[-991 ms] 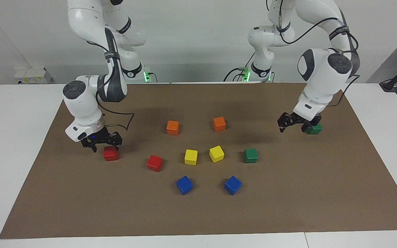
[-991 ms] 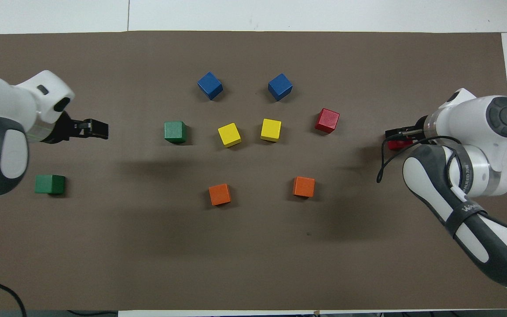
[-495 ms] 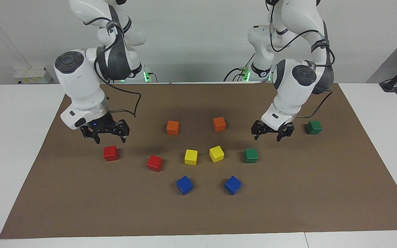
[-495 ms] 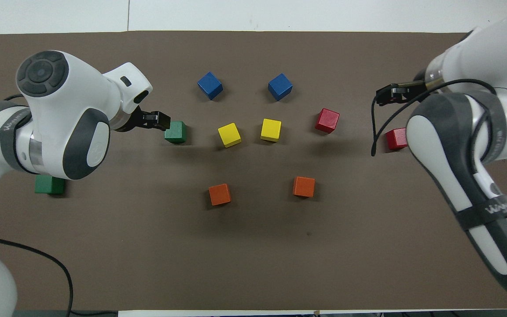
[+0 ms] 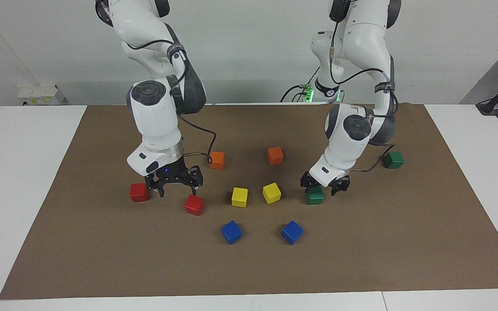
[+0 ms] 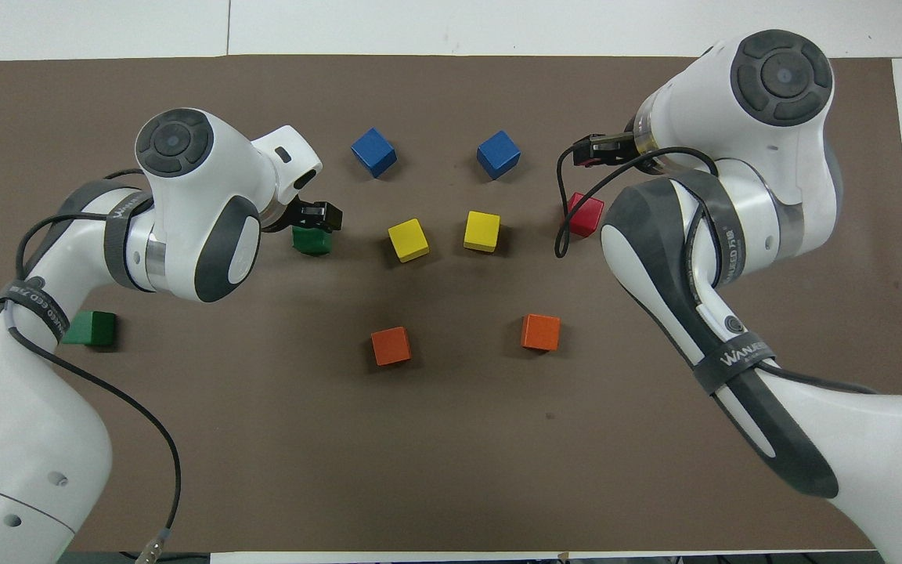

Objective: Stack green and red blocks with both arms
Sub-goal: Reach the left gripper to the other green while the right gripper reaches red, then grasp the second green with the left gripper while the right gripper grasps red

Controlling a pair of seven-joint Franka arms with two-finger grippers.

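Observation:
Two red blocks lie toward the right arm's end of the mat, one (image 5: pixel 138 192) nearer that end and one (image 5: pixel 194 204) (image 6: pixel 586 213) beside the yellow cubes. My right gripper (image 5: pixel 178 188) (image 6: pixel 596 150) hangs open well above the mat between them, close to the inner one. The outer red block is hidden under the right arm in the overhead view. One green block (image 5: pixel 315 197) (image 6: pixel 311 241) sits beside the yellow cubes. My left gripper (image 5: pixel 323 189) (image 6: pixel 314 218) is open low over it, jaws still above its top. The other green block (image 5: pixel 393 160) (image 6: pixel 91 327) rests near the left arm's end.
Two yellow cubes (image 5: pixel 239 197) (image 5: pixel 271 192) sit mid-mat. Two orange cubes (image 5: pixel 217 160) (image 5: pixel 275 155) lie nearer the robots, and two blue cubes (image 5: pixel 231 232) (image 5: pixel 292 232) lie farther from them. All rest on a brown mat (image 5: pixel 361 250) over a white table.
Both arms swung in from the mat's ends. The left gripper went from the outer green block to the inner one. The right gripper left the outer red block and moved toward the inner one.

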